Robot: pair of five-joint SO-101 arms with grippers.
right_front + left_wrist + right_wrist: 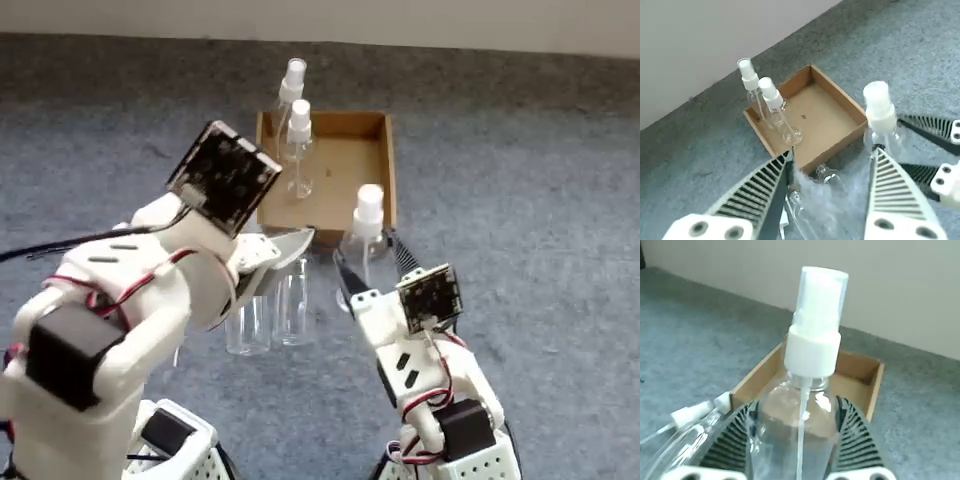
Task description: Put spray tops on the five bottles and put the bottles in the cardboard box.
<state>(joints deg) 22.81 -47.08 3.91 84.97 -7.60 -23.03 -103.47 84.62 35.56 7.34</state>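
Two uncapped bottles (pixel 247 322) lie on the desk (pixel 540 300) just below our left gripper (pixel 832 155), whose fingers (pixel 755 195) are spread wide and grasp nothing. Behind them we see the cardboard box (pixel 350 165), with two spray-topped bottles (pixel 298 140) in its far left corner. At the right, our right gripper (pixel 372 262) clenches a fifth bottle (pixel 785 430), spray top (pixel 817 315) on, upright just before the box's near wall.

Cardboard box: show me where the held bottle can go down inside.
Bare: the floor of the cardboard box along its right wall, from far wall to near wall. Crowded: its left side, with two capped bottles. Outside the near wall, two uncapped bottles lie below the left gripper.
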